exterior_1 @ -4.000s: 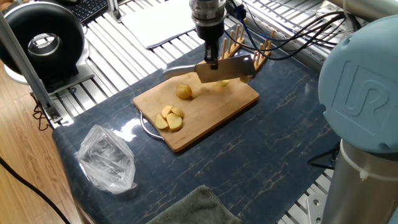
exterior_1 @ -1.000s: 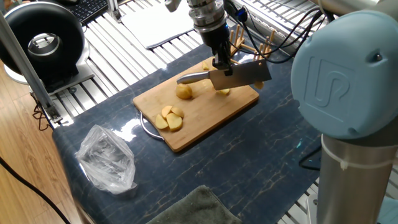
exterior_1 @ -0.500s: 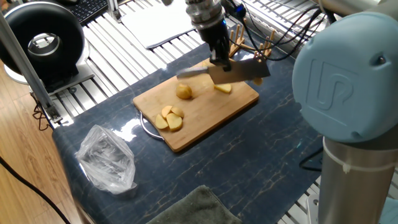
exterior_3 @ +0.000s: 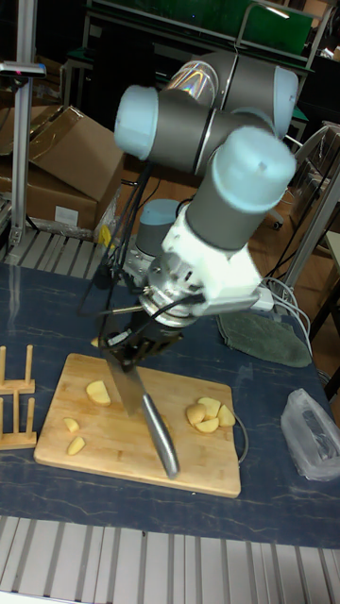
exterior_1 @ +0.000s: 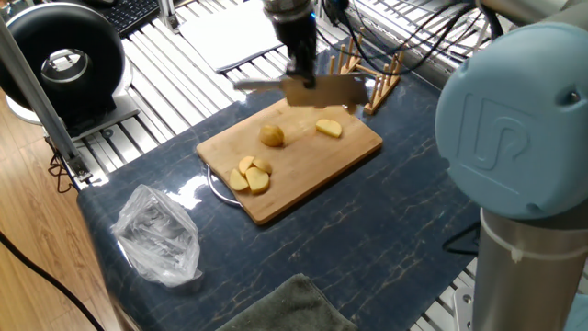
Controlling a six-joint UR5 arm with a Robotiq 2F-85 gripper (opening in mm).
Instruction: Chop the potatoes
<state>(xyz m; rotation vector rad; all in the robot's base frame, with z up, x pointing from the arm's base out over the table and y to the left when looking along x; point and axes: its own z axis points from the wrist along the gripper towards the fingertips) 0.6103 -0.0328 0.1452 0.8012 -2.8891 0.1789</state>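
My pincer grips a cleaver above the bamboo board, potatoes lying toward its seven o'clock.

Board's near-right area open, wooden rack crowding far edge, bag well aside

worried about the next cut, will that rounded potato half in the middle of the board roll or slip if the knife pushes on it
The rounded potato half looks domed, so it may rock or roll under a sideways push. Its unpeeled surface probably makes it slippery on the bamboo board. It seems firm, not fragile.
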